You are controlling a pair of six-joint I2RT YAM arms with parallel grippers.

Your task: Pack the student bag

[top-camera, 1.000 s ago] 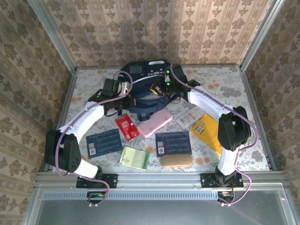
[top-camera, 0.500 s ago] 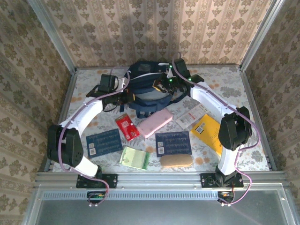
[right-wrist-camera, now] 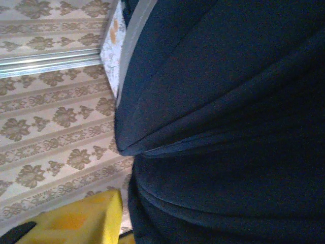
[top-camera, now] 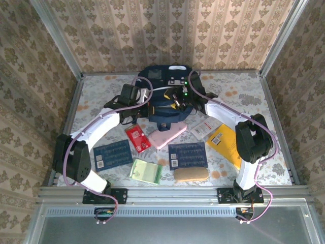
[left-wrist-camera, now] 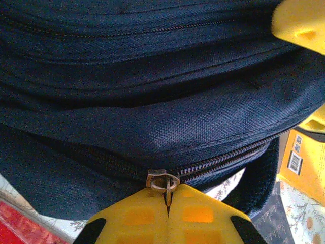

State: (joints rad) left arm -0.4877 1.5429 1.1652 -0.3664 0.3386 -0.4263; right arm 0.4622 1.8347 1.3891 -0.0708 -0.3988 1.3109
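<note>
The student bag [top-camera: 163, 90], dark navy with white trim, stands at the back middle of the table. My left gripper [top-camera: 146, 105] is at its lower left side. In the left wrist view that gripper [left-wrist-camera: 168, 197] is shut on the bag's metal zipper pull [left-wrist-camera: 163, 181], and the zipper runs off to the right. My right gripper [top-camera: 177, 98] is against the front of the bag. One of its yellow fingers [right-wrist-camera: 76, 221] lies beside the navy fabric [right-wrist-camera: 228, 127]. Its two fingers [left-wrist-camera: 299, 23] stand apart around a fold of the bag, holding nothing.
In front of the bag lie a red packet [top-camera: 138, 138], a pink case [top-camera: 168, 134], two navy booklets [top-camera: 112, 154], a green notebook [top-camera: 145, 171], a tan case [top-camera: 191, 174], a yellow packet [top-camera: 223, 142] and a white packet [top-camera: 205, 127]. Patterned walls close in three sides.
The bag still stands at the back, much as before. The right gripper has opened and let go of the fabric. The left gripper stays shut.
</note>
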